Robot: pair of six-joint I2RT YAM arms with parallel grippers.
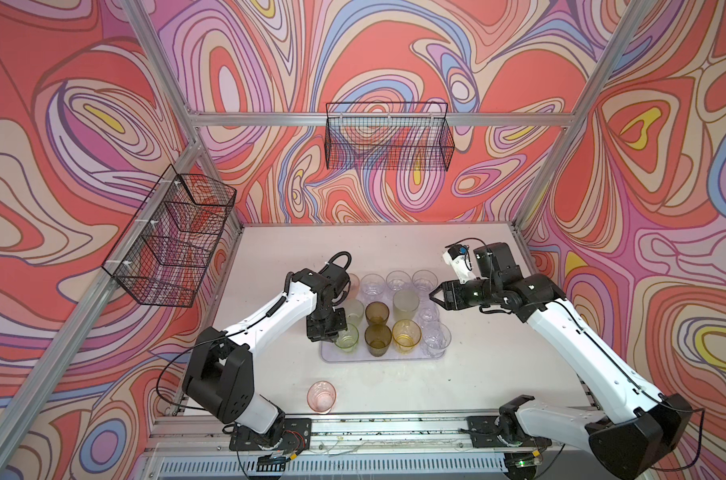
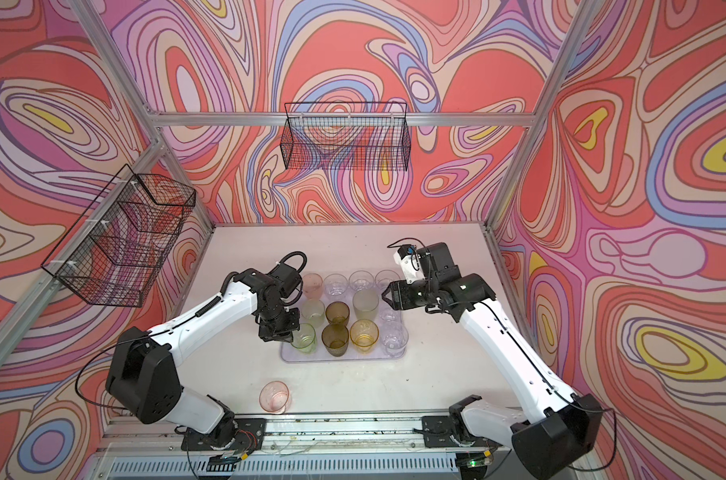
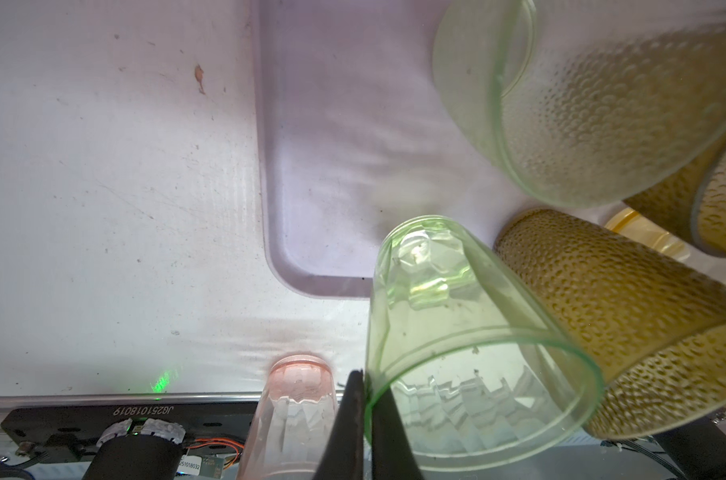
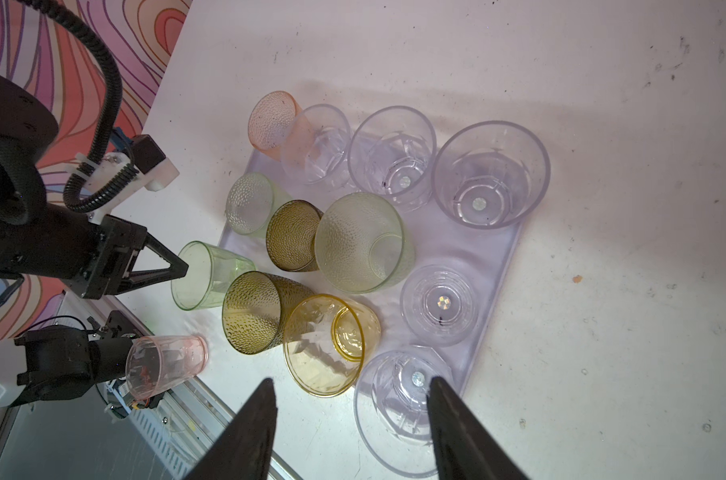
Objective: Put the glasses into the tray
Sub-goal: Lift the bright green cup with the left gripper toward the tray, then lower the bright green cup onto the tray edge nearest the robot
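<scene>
Setting: robotics laboratory test cell. Silver aluminium-profile frame (image 1: pixel 261 119) is enclosing a scuffed white tabletop (image 1: pixel 498 374); printed panels of swirling red, lilac and blue pattern (image 1: pixel 394 50) are serving as walls. White-and-black left robot arm (image 1: pixel 270 318) and matching right robot arm (image 1: pixel 581 345) are sitting bolted to a metal front rail (image 1: pixel 394 428). Black wire baskets (image 1: pixel 388 137) are hanging from the frame by white ties.

Tumblers (image 1: pixel 376 312) pack the lilac tray (image 3: pixel 319 166), rims nearly touching; only the floor strip along its left rim lies bare. The left gripper (image 4: pixel 184 266), pinching the green tumbler (image 4: pixel 207 276), blocks that side. The table (image 1: pixel 498 353) lies open right of and behind the tray; in front stands one pink tumbler (image 1: pixel 322 397)
</scene>
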